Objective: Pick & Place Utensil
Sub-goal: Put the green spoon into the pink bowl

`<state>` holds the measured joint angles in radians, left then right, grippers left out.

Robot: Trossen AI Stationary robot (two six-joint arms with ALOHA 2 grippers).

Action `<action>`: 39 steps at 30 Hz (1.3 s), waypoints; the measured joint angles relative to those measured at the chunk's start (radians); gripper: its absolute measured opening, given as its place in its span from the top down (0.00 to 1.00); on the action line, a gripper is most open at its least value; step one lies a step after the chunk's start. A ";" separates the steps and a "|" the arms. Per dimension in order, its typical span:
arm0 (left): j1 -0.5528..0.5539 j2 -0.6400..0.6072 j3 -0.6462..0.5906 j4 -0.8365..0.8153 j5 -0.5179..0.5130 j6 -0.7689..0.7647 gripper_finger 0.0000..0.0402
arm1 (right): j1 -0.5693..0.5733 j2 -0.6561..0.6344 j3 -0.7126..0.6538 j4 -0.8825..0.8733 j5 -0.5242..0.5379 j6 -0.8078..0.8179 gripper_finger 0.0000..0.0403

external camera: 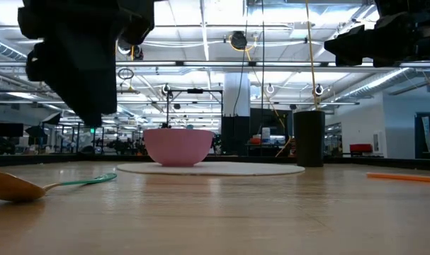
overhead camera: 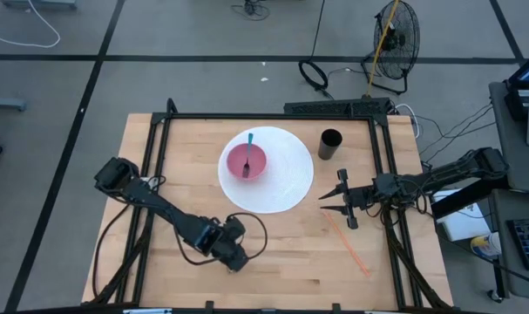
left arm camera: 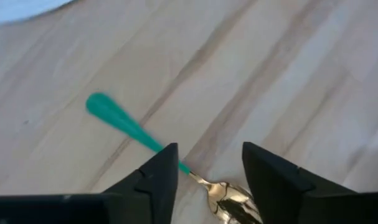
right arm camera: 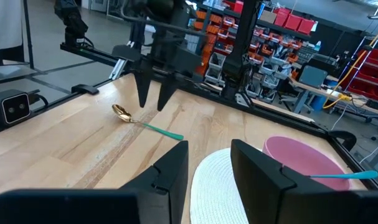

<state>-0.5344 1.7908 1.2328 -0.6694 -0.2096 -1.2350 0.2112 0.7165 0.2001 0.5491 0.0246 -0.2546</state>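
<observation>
left wrist: spoon (left arm camera: 176, 163) bowl cut off

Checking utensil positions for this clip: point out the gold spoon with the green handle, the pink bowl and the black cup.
gold spoon (left arm camera: 123, 123), left wrist view, on its green handle.
pink bowl (external camera: 178, 146), low view, on its outer wall.
black cup (overhead camera: 330, 144), high view, on its rim and opening.

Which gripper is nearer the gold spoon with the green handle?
Left. The left gripper hangs open just above the gold spoon with the green handle; the right gripper waits across the table, beyond the white plate.
</observation>
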 joint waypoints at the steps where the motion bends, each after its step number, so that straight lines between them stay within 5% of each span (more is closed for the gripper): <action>1: 0.004 0.000 -0.005 0.000 0.000 -0.036 0.51 | 0.000 0.000 0.000 0.000 0.000 0.000 0.71; 8: 0.008 0.008 -0.023 0.014 0.058 -0.151 0.45 | 0.000 0.000 0.000 0.000 0.000 0.000 0.71; 21: 0.054 0.129 -0.029 0.035 0.232 -0.155 0.56 | 0.000 0.000 0.000 0.000 0.000 0.000 0.71; 39: 0.060 0.131 -0.032 0.000 0.190 -0.096 0.91 | 0.000 0.000 0.000 0.000 0.000 0.000 0.71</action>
<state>-0.4747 1.9221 1.2007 -0.6694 -0.0195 -1.3305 0.2115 0.7166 0.2001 0.5491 0.0246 -0.2546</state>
